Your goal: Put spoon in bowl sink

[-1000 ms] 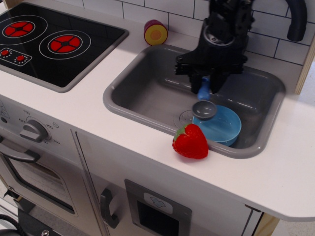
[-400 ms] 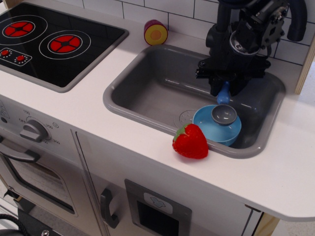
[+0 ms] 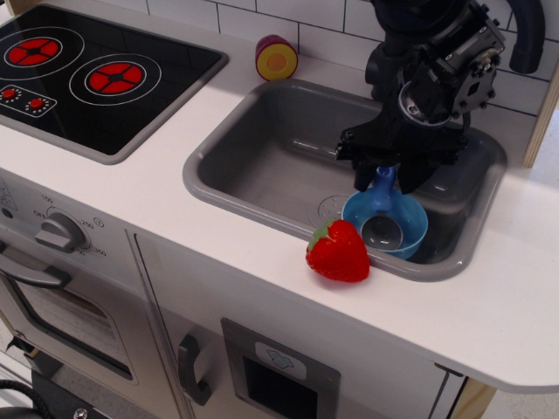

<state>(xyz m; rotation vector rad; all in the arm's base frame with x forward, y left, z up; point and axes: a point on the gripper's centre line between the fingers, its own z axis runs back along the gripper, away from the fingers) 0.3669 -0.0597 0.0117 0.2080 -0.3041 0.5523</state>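
Observation:
The light blue bowl [image 3: 410, 232] sits in the front right corner of the grey sink [image 3: 262, 161]. The spoon [image 3: 383, 223] has its dark grey scoop down inside the bowl and its light blue handle pointing up. My black gripper [image 3: 384, 179] hangs right above the bowl, and its fingers are closed on the top of the spoon's handle. The gripper's body hides the back of the bowl and part of the sink's far wall.
A red strawberry [image 3: 337, 251] lies on the white counter at the sink's front rim, touching the bowl's side of the edge. A purple and yellow round toy [image 3: 276, 58] stands behind the sink. The black faucet [image 3: 527, 35] is at the top right. A black stove [image 3: 87, 74] is on the left.
The gripper carried the spoon from the bowl's left rim to over the bowl, then lowered it. The scoop now rests inside the bowl.

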